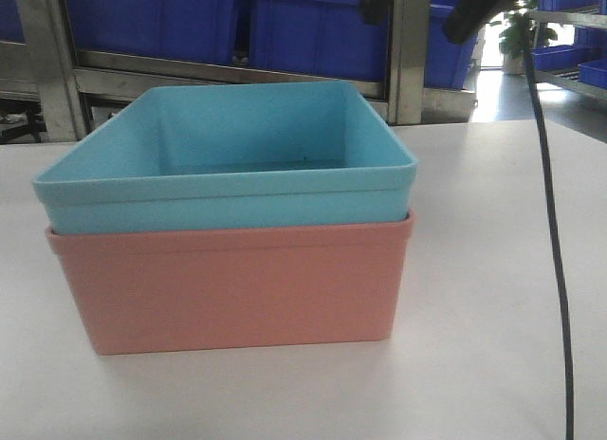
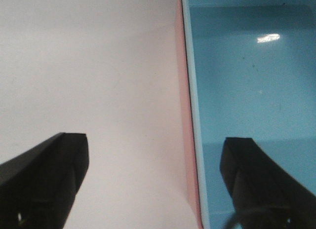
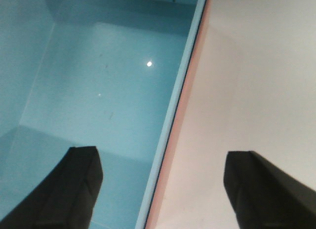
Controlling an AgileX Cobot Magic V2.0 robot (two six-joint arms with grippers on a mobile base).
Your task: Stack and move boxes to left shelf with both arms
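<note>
- Left gripper (image 2: 155,142): jaws released and spread wide. They straddle the stack's left wall, one black finger (image 2: 49,170) over the desk (image 2: 98,66) and the other over the teal floor.
- Right gripper (image 3: 163,155): jaws released just as wide, straddling the right wall. One finger (image 3: 69,184) is over the teal floor, the other over the desk.
- Neither wrist view shows whether a finger touches a wall.
- Teal tub (image 1: 228,189): nested upright in the pink tub (image 1: 237,288), its rim resting just above the pink rim. Nothing lies inside it.
- Pink tub: stands flat on the white desk, towards the far edge and a little left of centre in the front view.
- Cable (image 1: 555,260): thin and black, hanging from the top down the right side, clear of the stack.
- Rack (image 1: 228,75): steel, beyond the desk's far edge, holding dark blue crates (image 1: 313,27).
- More blue crates sit on a shelf (image 1: 569,23) at far right.
</note>
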